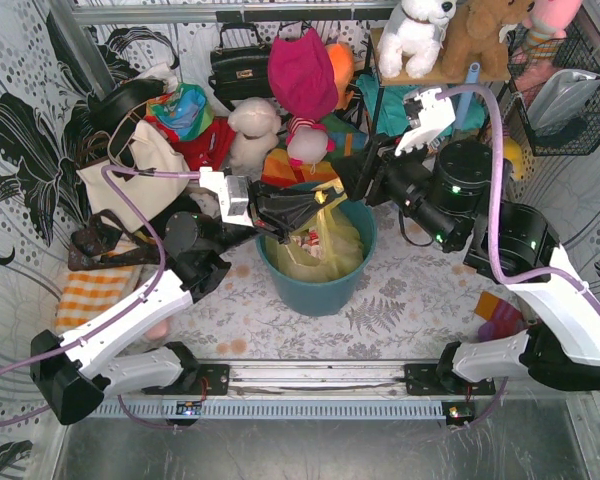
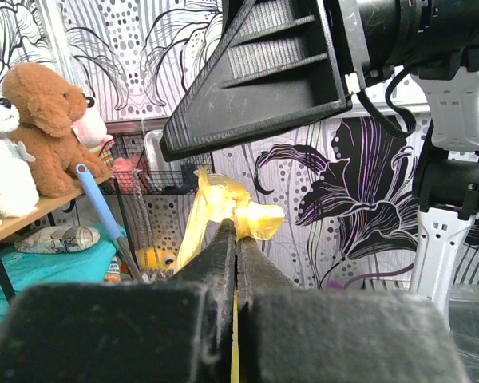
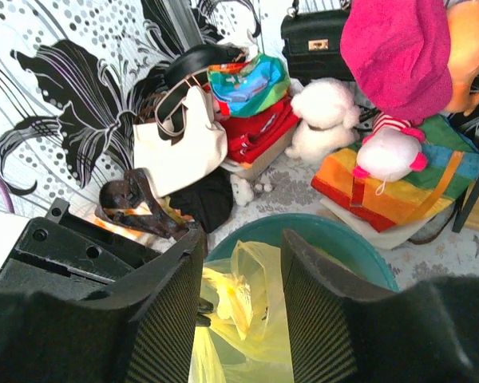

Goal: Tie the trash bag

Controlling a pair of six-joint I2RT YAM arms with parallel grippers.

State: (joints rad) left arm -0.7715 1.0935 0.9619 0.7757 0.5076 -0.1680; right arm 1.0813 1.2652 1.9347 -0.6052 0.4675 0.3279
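Observation:
The yellow trash bag (image 1: 318,248) sits in a round teal bin (image 1: 320,292) at mid-table, with crumpled paper showing through it. My left gripper (image 1: 323,198) is over the bin's far rim and is shut on one twisted top end of the bag (image 2: 223,198). A thin yellow strip runs between its fingers (image 2: 236,227). My right gripper (image 1: 348,178) hovers just beyond it and is open. The bag's loose top (image 3: 251,291) shows in the gap of the right gripper (image 3: 241,239), and its pads (image 3: 164,319) do not touch the bag. One right finger (image 2: 263,72) hangs above the left one.
A cream tote (image 1: 140,170), a black handbag (image 1: 242,68), plush toys (image 1: 255,130) and folded bright cloths (image 3: 391,187) crowd the table behind the bin. A shelf with more toys (image 1: 420,35) and a wire basket (image 1: 570,100) stand at the back right.

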